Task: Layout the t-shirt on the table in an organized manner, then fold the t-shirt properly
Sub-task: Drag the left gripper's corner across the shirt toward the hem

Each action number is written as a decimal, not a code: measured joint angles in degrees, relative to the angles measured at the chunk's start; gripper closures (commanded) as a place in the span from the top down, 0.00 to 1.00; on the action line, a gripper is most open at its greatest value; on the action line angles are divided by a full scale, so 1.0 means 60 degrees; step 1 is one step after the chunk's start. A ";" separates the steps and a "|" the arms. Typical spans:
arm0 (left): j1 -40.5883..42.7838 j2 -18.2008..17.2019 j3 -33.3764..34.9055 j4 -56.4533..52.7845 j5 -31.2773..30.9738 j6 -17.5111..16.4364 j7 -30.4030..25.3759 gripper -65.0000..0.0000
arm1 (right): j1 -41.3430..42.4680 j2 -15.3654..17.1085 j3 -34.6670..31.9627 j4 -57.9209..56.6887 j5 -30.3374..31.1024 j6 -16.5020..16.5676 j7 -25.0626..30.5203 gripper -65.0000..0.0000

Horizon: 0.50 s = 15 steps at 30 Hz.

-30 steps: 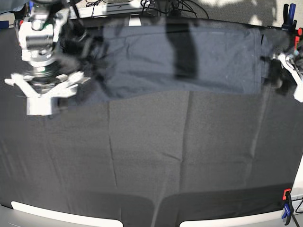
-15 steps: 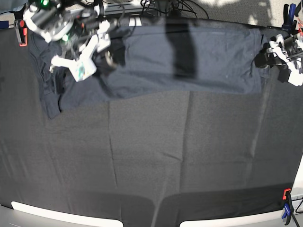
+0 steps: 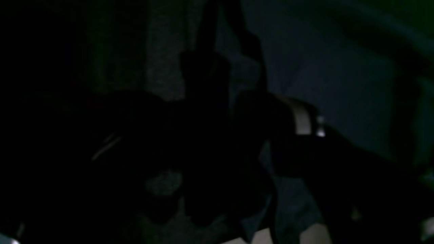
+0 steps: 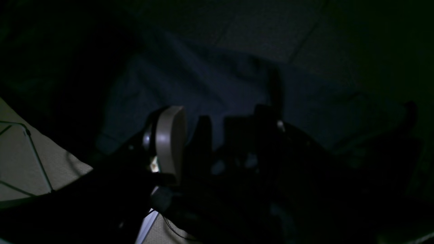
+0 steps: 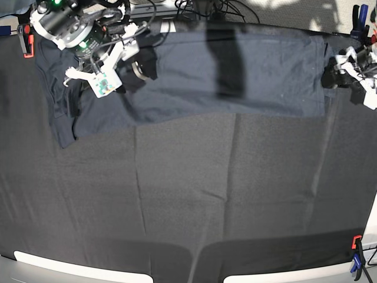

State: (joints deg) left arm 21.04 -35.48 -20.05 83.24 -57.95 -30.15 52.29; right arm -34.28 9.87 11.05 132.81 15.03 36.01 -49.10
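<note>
Two grippers are working at the far edge of the table [image 5: 188, 200], one at each end of the t-shirt [image 5: 259, 71]. You are looking at the shirt lying spread flat along that far edge, its long side running left to right, with a sleeve hanging toward the near side at the left end. A dark band of shadow is crossing its middle.

Your right gripper [image 5: 115, 68], at the far left of the scene, is sitting over the shirt's left part with its black fingers [image 5: 101, 84] standing part open, and it is not clamping any cloth that you can see.

Your left gripper [image 5: 347, 69], at the far right, is sitting at the shirt's right edge. Both wrist views are coming through very dark, so you cannot tell whether it is pinching the fabric.

An orange clamp [image 5: 26, 41] is gripping the far left corner.
</note>
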 measured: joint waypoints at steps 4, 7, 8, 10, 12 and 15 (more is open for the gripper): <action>-0.0459 -0.0361 0.0007 0.0000 0.0066 -0.0015 0.0801 0.70 | 0.0000 0.0000 0.0000 0.0000 0.0000 0.0000 -0.0004 0.48; -0.0579 -0.0583 0.0000 0.0000 -0.0189 -0.0015 0.0827 0.69 | -0.0004 -0.0004 0.0000 0.0000 0.0000 0.0000 -0.0066 0.48; -0.0572 -0.0663 0.0000 0.0000 -0.0408 -0.0018 0.0943 0.69 | -0.0004 0.0000 0.0000 0.0000 0.0000 0.0000 -0.0102 0.48; -0.0572 -0.0703 0.0000 0.0000 -0.0557 -0.0098 0.1126 0.69 | -0.0004 -0.0004 0.0000 0.0000 -0.0004 0.0000 -0.0142 0.48; -0.0576 -0.0678 0.0000 -0.0011 -0.0761 -0.0317 0.1151 0.69 | 0.0000 -0.0004 0.0000 0.0000 0.0000 0.0000 -0.0142 0.48; -0.0594 -0.0681 0.0000 -0.0372 -0.1282 -0.0557 0.1140 0.69 | -0.0004 -0.0004 0.0000 0.0000 0.0000 0.0000 -0.0146 0.48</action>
State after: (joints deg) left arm 17.47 -39.57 -20.05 81.01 -65.65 -33.50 59.13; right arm -34.30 9.85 11.05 132.81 15.03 36.01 -49.98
